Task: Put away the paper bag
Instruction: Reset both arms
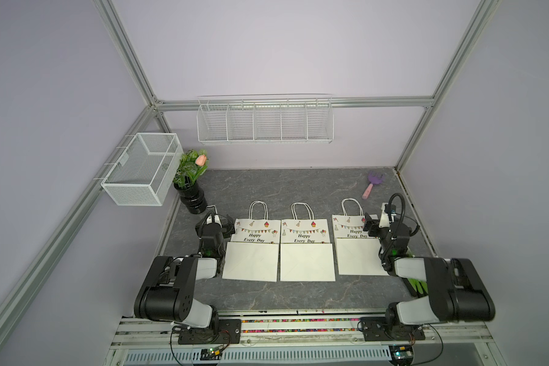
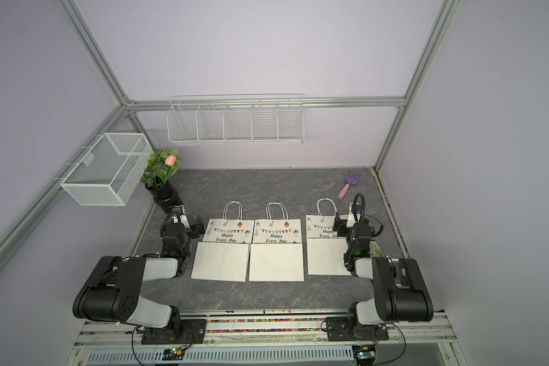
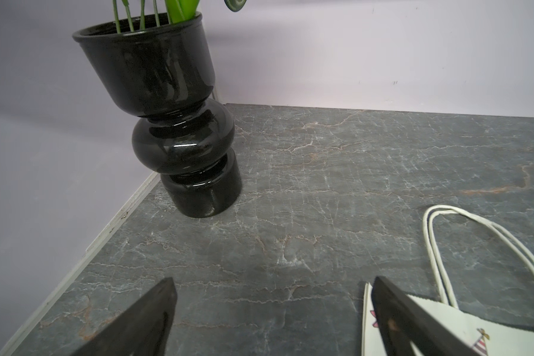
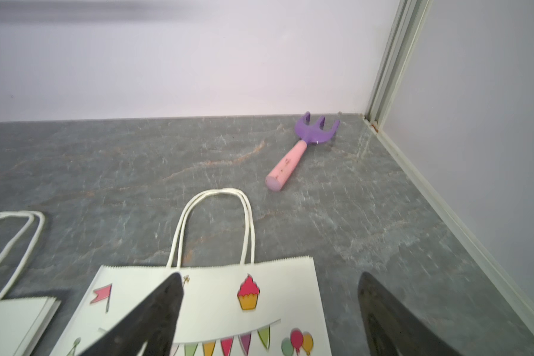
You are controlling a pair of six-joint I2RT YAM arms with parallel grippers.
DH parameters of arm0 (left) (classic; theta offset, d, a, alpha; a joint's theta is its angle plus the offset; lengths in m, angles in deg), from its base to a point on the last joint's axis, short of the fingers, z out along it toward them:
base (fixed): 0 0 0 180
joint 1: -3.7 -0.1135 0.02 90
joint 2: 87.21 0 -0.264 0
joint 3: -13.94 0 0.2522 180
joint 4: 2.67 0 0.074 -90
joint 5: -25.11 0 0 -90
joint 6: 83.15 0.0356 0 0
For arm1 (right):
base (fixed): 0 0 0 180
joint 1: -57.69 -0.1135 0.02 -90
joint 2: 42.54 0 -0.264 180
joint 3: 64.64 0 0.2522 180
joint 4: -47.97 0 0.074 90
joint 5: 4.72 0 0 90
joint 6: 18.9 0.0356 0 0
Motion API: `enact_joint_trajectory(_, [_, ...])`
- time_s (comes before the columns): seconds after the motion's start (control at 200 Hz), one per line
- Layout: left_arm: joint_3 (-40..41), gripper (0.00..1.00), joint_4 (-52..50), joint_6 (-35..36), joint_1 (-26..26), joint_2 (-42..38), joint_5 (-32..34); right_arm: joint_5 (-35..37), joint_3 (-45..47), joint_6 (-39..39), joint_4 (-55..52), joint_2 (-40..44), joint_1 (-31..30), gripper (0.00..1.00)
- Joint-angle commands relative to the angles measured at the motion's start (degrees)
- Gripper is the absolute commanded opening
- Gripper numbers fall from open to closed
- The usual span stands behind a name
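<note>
Three white paper bags printed "Happy Every Day" lie flat in a row on the grey table, their handles toward the back wall: a left bag [image 1: 252,250] [image 2: 224,250], a middle bag [image 1: 306,250] and a right bag [image 1: 355,247] [image 4: 216,296]. My left gripper [image 1: 217,223] [image 3: 273,279] is open, just beside the left bag's [image 3: 463,326] top corner, with bare table between the fingers. My right gripper [image 1: 373,225] [image 4: 270,274] is open above the right bag's top edge, holding nothing.
A black vase [image 1: 192,196] [image 3: 173,123] with a plant stands just behind my left gripper. A purple and pink toy rake [image 1: 373,183] [image 4: 302,145] lies at the back right. A divided wire rack [image 1: 265,122] hangs on the back wall, a mesh basket [image 1: 140,171] on the left frame.
</note>
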Motion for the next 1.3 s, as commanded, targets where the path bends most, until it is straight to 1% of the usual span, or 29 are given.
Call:
enact_joint_trajectory(0.0, [-0.9, 0.99, 1.2, 0.8, -0.3, 0.3, -0.5, 6.0, -2.8, -3.3, -12.3, 10.5, -1.7, 0.89])
enact_joint_trajectory(0.03, [-1.0, 0.99, 1.0, 0.7, -0.4, 0.3, -0.7, 6.8, -0.7, -3.6, -8.1, 10.1, -1.6, 0.89])
enact_joint_trajectory(0.06, [-1.5, 0.99, 0.2, 0.6, -0.4, 0.5, -0.7, 7.2, 0.1, -4.2, -6.4, 8.6, -1.7, 0.89])
enact_joint_trajectory(0.115, [-2.6, 0.99, -1.4, 0.4, -0.7, 0.8, -1.2, 7.3, -0.6, -4.6, -7.4, 5.9, -1.6, 0.89])
enact_joint_trajectory(0.15, [-2.8, 0.99, -2.0, 0.3, -1.0, 0.7, -1.6, 7.9, -0.5, -5.1, -5.7, 4.6, -2.0, 0.89])
enact_joint_trajectory(0.195, [-2.7, 0.99, -1.8, 0.3, -1.0, 0.7, -1.6, 7.7, -1.1, -5.2, -7.6, 5.0, -2.2, 0.89])
enact_joint_trajectory(0.24, [-2.7, 0.99, -1.7, 0.3, -1.0, 0.7, -1.6, 8.0, -0.1, -5.3, -5.5, 4.9, -2.2, 0.89])
enact_joint_trajectory(0.29, [-2.7, 0.99, -1.7, 0.2, -1.0, 0.7, -1.5, 7.8, 0.4, -5.2, -6.0, 5.9, -2.3, 0.89])
enact_joint_trajectory(0.345, [-2.8, 0.99, -1.8, 0.3, -1.0, 0.7, -1.6, 8.0, 0.6, -3.6, -8.1, 6.2, -2.1, 0.89])
enact_joint_trajectory(0.385, [-2.9, 0.99, -2.1, 0.2, -1.0, 0.7, -1.7, 8.3, 1.9, -2.8, -6.6, 4.8, -2.1, 0.89])
enact_joint_trajectory(0.425, [-2.9, 0.99, -2.1, 0.3, -1.1, 0.7, -1.6, 9.0, 3.9, -1.5, -1.4, 1.9, -2.1, 0.89])
enact_joint_trajectory(0.46, [-2.9, 0.99, -2.0, 0.3, -1.1, 0.8, -1.8, 10.1, 4.7, -2.1, 4.9, -1.1, -2.1, 0.89])
enact_joint_trajectory(0.515, [-2.9, 0.99, -2.2, 0.3, -1.1, 0.7, -1.8, 8.2, 4.2, -0.2, 5.9, -3.8, -1.0, 0.89])
enact_joint_trajectory(0.53, [-2.9, 0.99, -2.2, 0.3, -1.0, 0.7, -1.8, 8.1, 4.6, 0.0, 7.6, -5.2, -0.9, 0.89])
enact_joint_trajectory(0.58, [-2.9, 0.99, -2.2, 0.2, -1.0, 0.7, -1.9, 6.1, 6.6, -0.6, 17.0, -11.5, -0.8, 0.89])
enact_joint_trajectory(0.605, [-3.0, 0.99, -2.2, 0.3, -1.1, 0.8, -1.8, 5.7, 7.5, -1.7, 25.0, -15.7, -1.0, 0.89])
enact_joint_trajectory(0.63, [-3.0, 0.99, -2.2, 0.1, -1.1, 0.8, -1.8, 5.7, 7.9, -2.3, 28.7, -17.5, -1.3, 0.89])
enact_joint_trajectory(0.645, [-3.0, 0.99, -2.2, 0.2, -1.0, 0.8, -1.7, 6.1, 7.7, -2.4, 27.9, -16.8, -1.4, 0.89])
enact_joint_trajectory(0.705, [-3.0, 0.99, -2.3, 0.2, -1.1, 0.8, -1.8, 6.9, 4.7, -0.9, 12.8, -10.8, -1.5, 0.89])
enact_joint_trajectory(0.795, [-2.9, 0.99, -2.3, 0.2, -1.1, 0.7, -1.7, 9.0, 2.1, -0.9, 14.1, -14.7, -1.5, 0.89])
enact_joint_trajectory(0.86, [-3.0, 0.99, -2.3, 0.2, -1.1, 0.7, -1.8, 9.2, -0.8, -0.4, 4.4, -12.6, -1.7, 0.89])
enact_joint_trajectory(0.939, [-3.0, 0.99, -2.3, 0.3, -1.1, 0.8, -1.8, 9.2, 0.5, -1.1, 9.0, -13.8, -1.9, 0.89])
enact_joint_trajectory(1.009, [-3.1, 0.99, -2.3, 0.2, -1.1, 0.8, -1.9, 8.8, -0.4, -0.9, 6.1, -13.0, -1.9, 0.89])
enact_joint_trajectory(1.084, [-3.1, 0.99, -2.4, 0.3, -1.2, 0.8, -1.9, 8.6, -0.3, -1.1, 7.3, -13.8, -1.8, 0.89])
enact_joint_trajectory(1.294, [-4.1, 0.99, -4.1, -0.1, -1.7, 1.0, -2.8, 8.3, -0.4, -0.8, 6.3, -13.3, -1.6, 0.89])
